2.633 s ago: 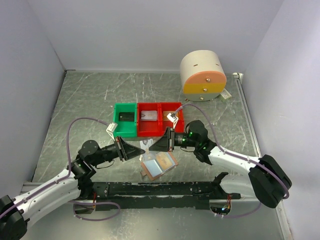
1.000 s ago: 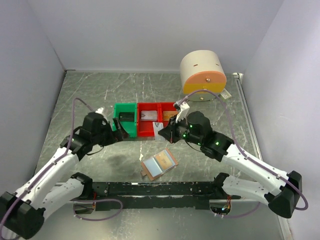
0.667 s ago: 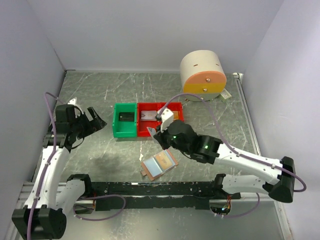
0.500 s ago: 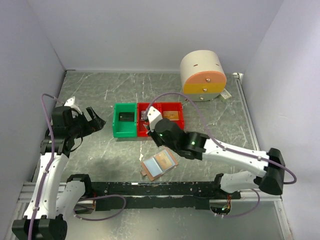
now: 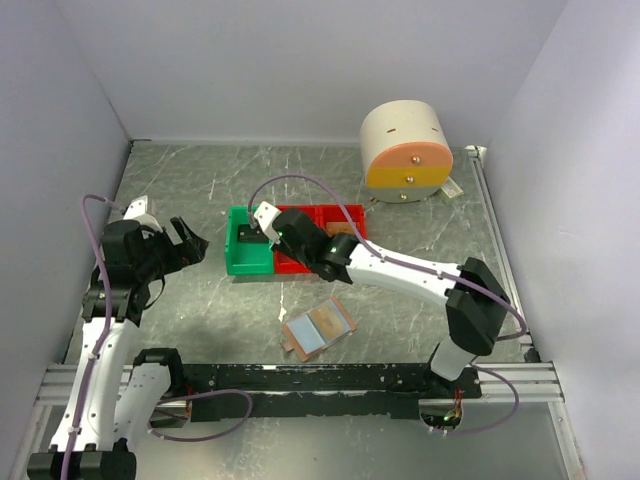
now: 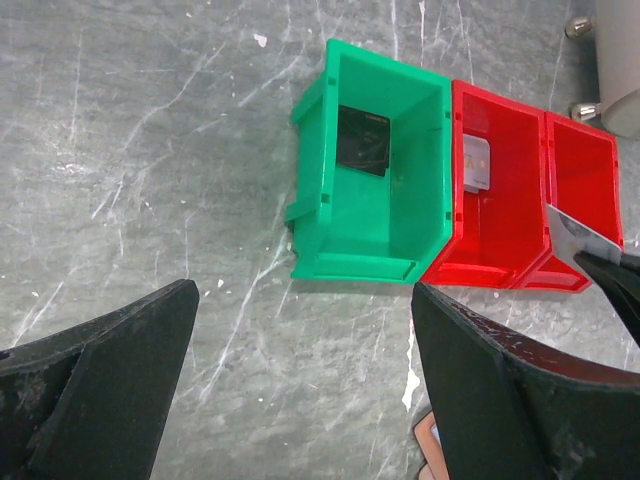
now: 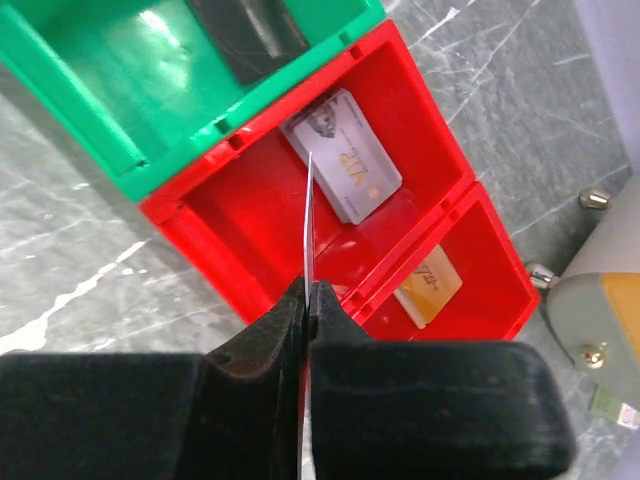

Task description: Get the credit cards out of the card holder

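While a card (image 7: 309, 215) is pinched edge-on in the right gripper (image 7: 308, 293) over the centre-frame red bin (image 7: 240, 200), release is called for next; the left gripper (image 6: 300, 300) is spread open.

Looking down between the wide-spread black fingers (image 6: 100, 390) of the left gripper (image 6: 302, 292), above a grey marbled table (image 6: 150, 150). Ahead, a green bin (image 6: 355, 268) with a dark card (image 6: 362, 140) at its far end; pressed against its right side, a red bin (image 6: 490, 230) holding a silver-grey card (image 6: 477, 163), then a second red bin (image 6: 585, 190). At the right edge, the right gripper (image 6: 600, 268) pinching a pale card (image 6: 575, 230) near that bin's front corner. Bottom edge: a tan corner of the card holder (image 6: 432, 440). Top right: a cream cylinder (image 6: 620, 50) on metal feet
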Robot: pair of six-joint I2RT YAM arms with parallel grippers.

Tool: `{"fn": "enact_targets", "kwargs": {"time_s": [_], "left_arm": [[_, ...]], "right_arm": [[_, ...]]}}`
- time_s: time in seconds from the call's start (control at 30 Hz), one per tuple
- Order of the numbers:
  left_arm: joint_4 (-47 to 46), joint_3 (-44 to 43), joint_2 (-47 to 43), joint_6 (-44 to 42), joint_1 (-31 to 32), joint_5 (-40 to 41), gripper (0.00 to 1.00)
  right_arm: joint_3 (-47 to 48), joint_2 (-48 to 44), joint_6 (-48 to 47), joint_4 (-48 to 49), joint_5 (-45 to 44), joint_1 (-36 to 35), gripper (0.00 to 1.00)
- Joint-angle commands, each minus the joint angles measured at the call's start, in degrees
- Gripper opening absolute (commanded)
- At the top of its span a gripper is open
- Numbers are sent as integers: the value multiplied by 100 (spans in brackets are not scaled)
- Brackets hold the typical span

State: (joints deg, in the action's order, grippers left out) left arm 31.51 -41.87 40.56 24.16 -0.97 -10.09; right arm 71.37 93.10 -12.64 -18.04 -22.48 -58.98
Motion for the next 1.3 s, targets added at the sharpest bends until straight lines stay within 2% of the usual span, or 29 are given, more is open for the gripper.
{"fn": "enact_targets", "kwargs": {"time_s": [0.0,0.2,0.33,0.53,0.73,1.27], "left_arm": [[-188,36,-228,-78,-51,202,100],[-230,84,-395,-85,-52,195,100],[-198,66,-373,-85,-51,197,100],[-193,73,-423,-78,-48,241,100],[-213,82,-437,-86,-52,213,99],[-240,102,-432,-94,-48,116,98]], "right_arm": [[265,240,-968,234,358,352,0],[-230,219,-2340,1060,813,539,0],[-353,404,-2878,1316,893,584,0],[-238,847,-3188,1487,608,621,0],[151,1335,-3249,1216,780,860,0],[729,2227,-3756,1505,666,1164,0]]}}
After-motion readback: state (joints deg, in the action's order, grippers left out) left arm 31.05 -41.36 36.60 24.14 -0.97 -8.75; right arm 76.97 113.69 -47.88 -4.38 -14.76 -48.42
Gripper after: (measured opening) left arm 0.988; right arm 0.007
